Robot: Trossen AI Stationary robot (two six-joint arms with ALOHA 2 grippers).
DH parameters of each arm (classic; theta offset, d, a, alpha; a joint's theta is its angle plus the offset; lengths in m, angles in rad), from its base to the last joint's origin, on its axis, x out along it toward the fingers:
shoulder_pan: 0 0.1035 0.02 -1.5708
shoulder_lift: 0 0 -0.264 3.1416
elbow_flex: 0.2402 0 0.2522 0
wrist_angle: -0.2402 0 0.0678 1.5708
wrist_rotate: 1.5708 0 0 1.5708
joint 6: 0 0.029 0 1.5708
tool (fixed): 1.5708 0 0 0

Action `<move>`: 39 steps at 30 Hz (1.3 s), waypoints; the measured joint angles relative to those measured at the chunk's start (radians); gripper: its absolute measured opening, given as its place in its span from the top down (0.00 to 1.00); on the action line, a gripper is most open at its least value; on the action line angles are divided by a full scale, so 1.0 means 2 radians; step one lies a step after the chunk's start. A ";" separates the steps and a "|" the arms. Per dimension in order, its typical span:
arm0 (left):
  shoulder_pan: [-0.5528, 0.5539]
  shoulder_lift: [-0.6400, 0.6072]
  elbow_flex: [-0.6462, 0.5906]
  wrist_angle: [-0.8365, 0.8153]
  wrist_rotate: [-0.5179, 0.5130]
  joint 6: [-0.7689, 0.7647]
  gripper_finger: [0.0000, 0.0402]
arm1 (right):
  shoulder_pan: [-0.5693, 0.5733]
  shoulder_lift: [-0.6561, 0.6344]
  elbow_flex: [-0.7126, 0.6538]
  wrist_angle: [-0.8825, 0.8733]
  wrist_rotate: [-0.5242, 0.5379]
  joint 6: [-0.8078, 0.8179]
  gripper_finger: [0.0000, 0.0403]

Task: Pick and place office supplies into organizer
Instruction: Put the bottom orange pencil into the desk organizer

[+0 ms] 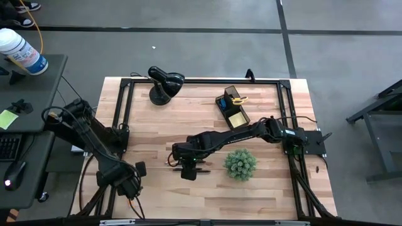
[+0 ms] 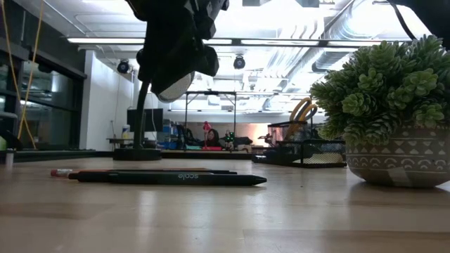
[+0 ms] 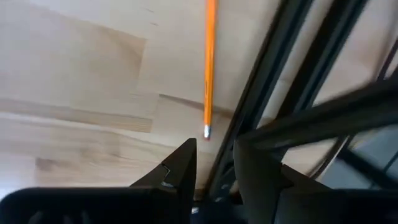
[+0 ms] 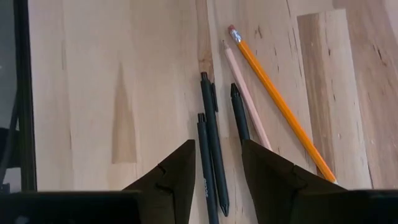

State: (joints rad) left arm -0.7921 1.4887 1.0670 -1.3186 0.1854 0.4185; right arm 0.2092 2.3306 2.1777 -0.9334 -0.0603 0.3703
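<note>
Three thin black pens [image 4: 211, 149], a pale wooden pencil [image 4: 245, 93] and an orange pencil [image 4: 280, 102] lie side by side on the wooden table, left of the plant. My right gripper [image 4: 214, 165] hovers open right above the pens [image 2: 169, 178], fingers pointing down, touching nothing. My left gripper [image 3: 214, 162] stands open and empty at the table's near left corner [image 1: 134, 179], above another orange pencil [image 3: 210, 62] that lies flat beside the black frame rail. The black organizer [image 1: 227, 108] at the far right holds yellow-handled scissors [image 1: 237, 99] and a yellow sticky-note pad [image 1: 237, 118].
A green spiky plant in a patterned pot [image 1: 240, 164] stands just right of my right gripper. A black desk lamp [image 1: 164, 85] sits at the far left. A black frame rail [image 3: 273, 74] runs along the table's edges. Bare wood lies between the pens and the organizer.
</note>
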 joint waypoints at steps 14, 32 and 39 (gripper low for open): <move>0.040 0.001 -0.112 0.064 0.057 0.043 0.77 | 0.000 0.000 0.000 0.025 0.003 0.013 0.68; 0.099 0.001 -0.146 0.154 0.063 0.084 0.77 | 0.000 0.000 0.000 0.028 0.002 0.026 0.68; 0.136 0.004 -0.146 0.155 0.120 0.020 0.77 | 0.000 0.000 0.000 0.030 0.003 0.025 0.68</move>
State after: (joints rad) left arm -0.5205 1.4963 0.7746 -1.0080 0.4255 0.4580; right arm 0.2095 2.3306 2.1778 -0.8739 -0.0549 0.4194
